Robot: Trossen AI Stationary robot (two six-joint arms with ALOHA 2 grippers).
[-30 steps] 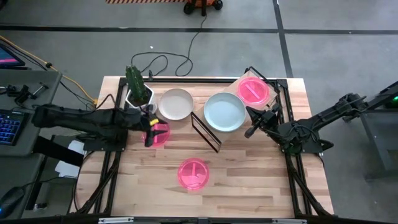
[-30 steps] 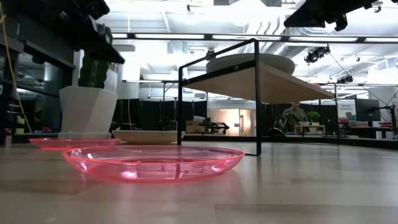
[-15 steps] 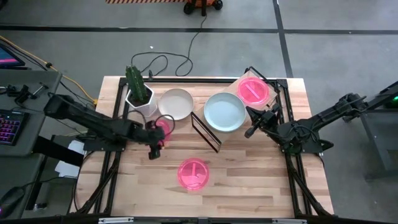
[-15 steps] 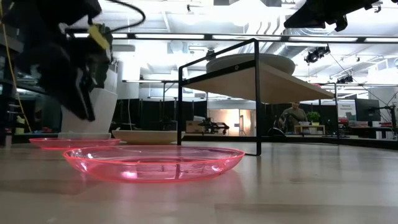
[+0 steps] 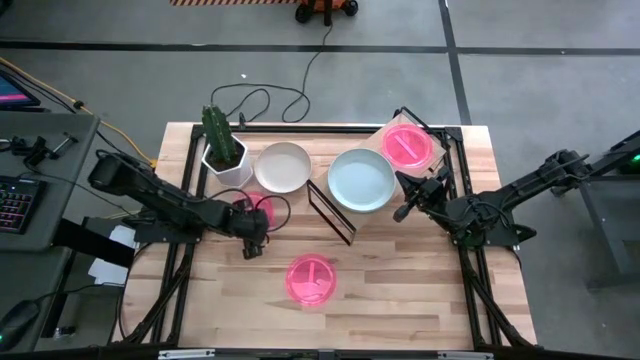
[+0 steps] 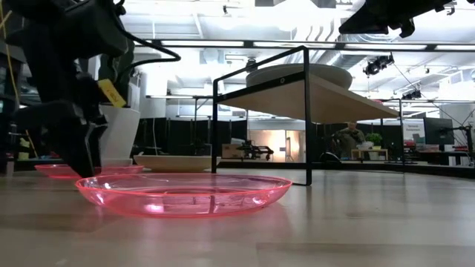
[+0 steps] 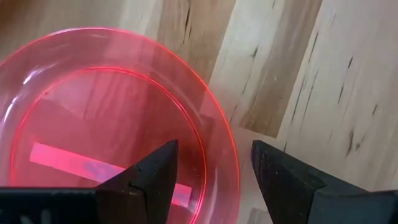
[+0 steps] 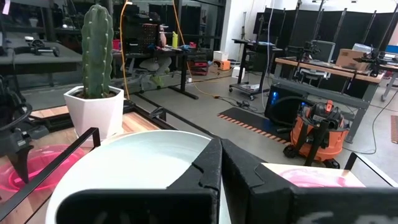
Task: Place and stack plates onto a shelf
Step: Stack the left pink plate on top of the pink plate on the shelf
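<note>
A pink plate lies on the table left of centre. My left gripper is open and points down at it. In the left wrist view its fingers stand on either side of the plate's rim, one over the plate and one outside it. A second pink plate lies nearer the front. A cream-white plate lies beside the cactus pot. The shelf carries a pale grey-green plate and a third pink plate. My right gripper is shut and empty beside the shelf.
A white pot with a green cactus stands at the far left, close behind my left arm. The shelf's black frame reaches toward the table's middle. Bare tabletop lies at the near right. Cables run off the far edge.
My left gripper has come down to the table over the left pink plate, shifting a little toward the near edge, and has tipped to point downward. The plates and my right arm have stayed where they were.
</note>
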